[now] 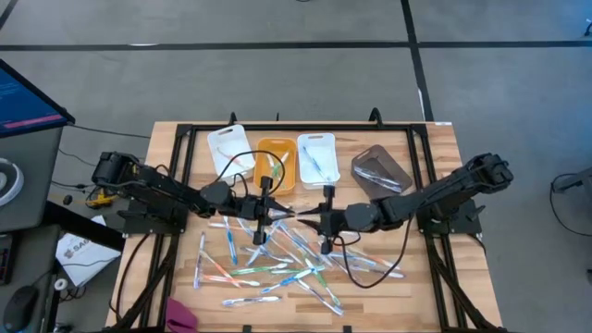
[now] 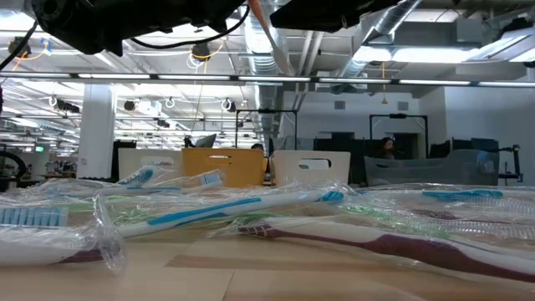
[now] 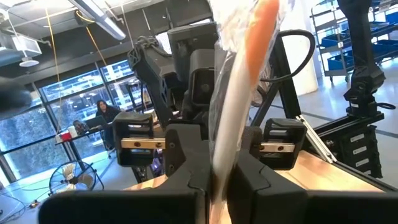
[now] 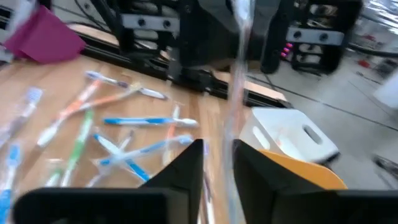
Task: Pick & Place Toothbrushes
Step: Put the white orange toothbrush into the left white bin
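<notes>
A wrapped orange toothbrush [image 3: 249, 81] stands pinched in the left gripper [image 3: 221, 174]; the right gripper [image 4: 217, 165], jaws slightly parted, straddles it, seemingly handing over.

A: Is the middle of the table [image 1: 435, 157] passable?
B: No. The left gripper [image 1: 277, 214] and right gripper [image 1: 305, 218] nearly meet there, above scattered toothbrushes [image 1: 277, 264].
A: Behind them?
B: Four bins [image 1: 275, 163] stand in a row; bare wood lies toward the right edge.
</notes>
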Controlling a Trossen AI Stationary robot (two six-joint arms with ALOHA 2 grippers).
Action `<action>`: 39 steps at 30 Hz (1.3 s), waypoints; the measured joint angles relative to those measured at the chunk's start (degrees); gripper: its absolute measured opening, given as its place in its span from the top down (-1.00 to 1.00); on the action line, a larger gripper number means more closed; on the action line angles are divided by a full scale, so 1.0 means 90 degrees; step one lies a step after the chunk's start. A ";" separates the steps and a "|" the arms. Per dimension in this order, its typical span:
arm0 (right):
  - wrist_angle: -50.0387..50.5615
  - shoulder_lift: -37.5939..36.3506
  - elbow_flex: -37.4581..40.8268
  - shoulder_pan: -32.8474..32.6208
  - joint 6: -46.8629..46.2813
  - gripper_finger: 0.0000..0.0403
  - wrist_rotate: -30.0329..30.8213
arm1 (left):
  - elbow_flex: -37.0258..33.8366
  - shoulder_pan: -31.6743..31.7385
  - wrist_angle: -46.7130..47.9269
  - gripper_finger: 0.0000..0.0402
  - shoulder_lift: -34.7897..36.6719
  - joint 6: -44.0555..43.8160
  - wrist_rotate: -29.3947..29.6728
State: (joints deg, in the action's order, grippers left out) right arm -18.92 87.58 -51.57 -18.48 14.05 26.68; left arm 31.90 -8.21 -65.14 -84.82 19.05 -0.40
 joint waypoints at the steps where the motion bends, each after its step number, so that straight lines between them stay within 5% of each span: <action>1: 0.0044 -0.0004 0.0000 -0.0032 -0.0001 0.55 0.0206 | 0.0000 0.0000 0.0003 0.92 0.0000 0.0000 0.0000; 8: 0.0132 -0.0033 0.0002 -0.0335 0.0030 0.11 0.1919 | 0.0000 -0.0002 0.0099 0.93 0.0014 0.0000 0.0001; 15: 0.0337 -0.0035 0.0005 -0.0879 0.1228 -0.16 0.2736 | -0.0005 0.0019 0.1715 0.93 0.0987 -0.0002 0.0352; 27: 0.0386 -0.0035 0.0005 -0.1524 0.2172 -0.19 0.5141 | -0.0002 0.0035 0.4853 0.93 0.3615 -0.0147 0.1351; 39: 0.0384 -0.0035 0.0005 -0.1522 0.2172 -0.19 0.5546 | 0.0451 0.0276 0.6535 0.93 0.3878 -0.0112 0.2412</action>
State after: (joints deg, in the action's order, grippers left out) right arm -15.46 87.26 -51.53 -32.18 33.61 76.60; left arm 35.96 -5.73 -6.32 -49.91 18.04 21.30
